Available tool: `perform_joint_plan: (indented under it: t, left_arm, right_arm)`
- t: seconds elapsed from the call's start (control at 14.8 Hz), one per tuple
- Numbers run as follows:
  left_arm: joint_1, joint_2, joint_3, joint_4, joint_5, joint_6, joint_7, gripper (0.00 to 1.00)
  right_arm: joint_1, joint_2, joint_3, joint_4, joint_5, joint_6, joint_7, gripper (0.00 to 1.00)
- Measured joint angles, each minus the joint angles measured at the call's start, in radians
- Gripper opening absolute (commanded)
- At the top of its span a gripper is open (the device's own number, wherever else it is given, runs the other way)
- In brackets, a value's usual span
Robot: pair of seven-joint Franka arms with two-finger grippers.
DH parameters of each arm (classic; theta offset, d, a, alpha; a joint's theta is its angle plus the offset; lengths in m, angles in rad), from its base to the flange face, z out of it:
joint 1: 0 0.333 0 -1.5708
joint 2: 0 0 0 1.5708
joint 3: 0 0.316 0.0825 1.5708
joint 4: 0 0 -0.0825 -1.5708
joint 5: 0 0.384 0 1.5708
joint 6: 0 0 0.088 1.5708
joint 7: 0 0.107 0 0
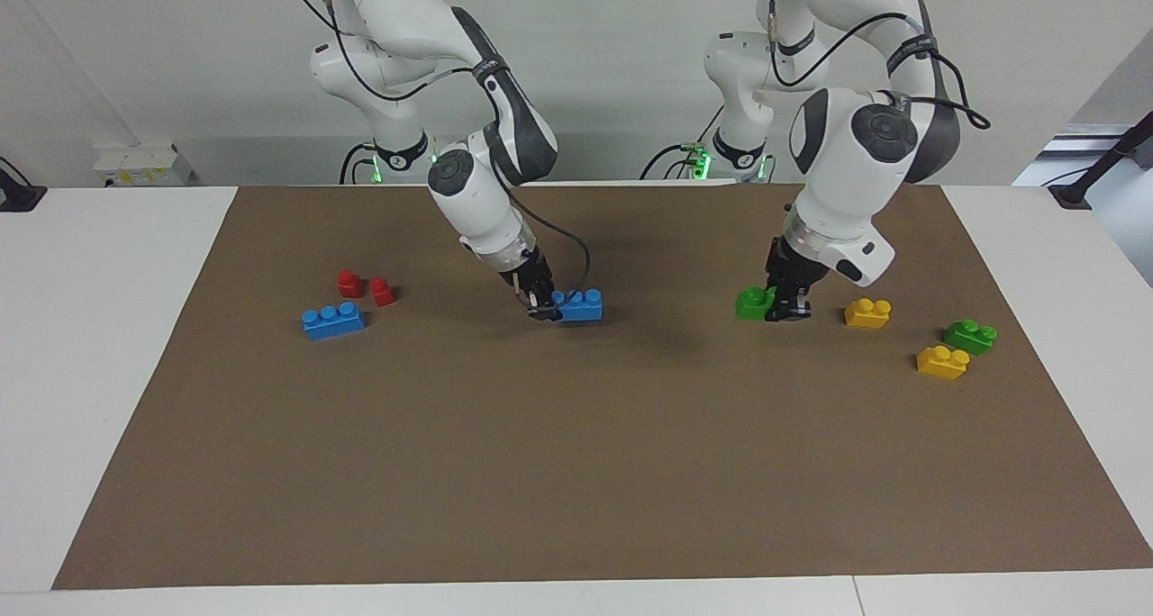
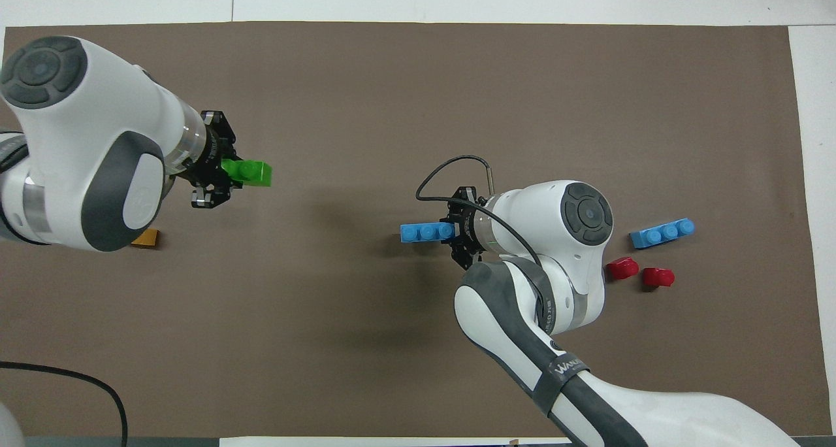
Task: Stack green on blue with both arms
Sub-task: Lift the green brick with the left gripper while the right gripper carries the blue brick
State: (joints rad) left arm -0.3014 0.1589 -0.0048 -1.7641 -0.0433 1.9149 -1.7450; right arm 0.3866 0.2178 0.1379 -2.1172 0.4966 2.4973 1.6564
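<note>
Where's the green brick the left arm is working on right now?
In the facing view, the green brick is at the left gripper, in the air above the brown mat toward the left arm's end, beside a yellow brick.

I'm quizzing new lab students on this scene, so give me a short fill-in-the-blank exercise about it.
1. The right gripper is at one end of a ____ brick with three studs.
2. The left gripper is at a ____ brick with two studs.
3. Beside the spare blue brick stand two small ____ bricks.
4. The bricks not held lie on a ____ mat.

Missing words: blue; green; red; brown
</note>
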Motion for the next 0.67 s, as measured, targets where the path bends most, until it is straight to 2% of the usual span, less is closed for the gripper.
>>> perform_joint_plan:
  t: [0.27,0.67]
  left_arm:
    - [-0.102,-0.010,-0.001,-0.039,0.000,0.023,-0.120,0.00]
    - [-0.201,-0.075,0.000,-0.236,0.000,0.251,-0.260,0.00]
  right_arm:
    - [0.044,0.014,0.000,-0.007,0.052,0.061,0.014,0.00]
    - [0.056,0.029,-0.002,-0.023,0.053,0.084,0.023,0.00]
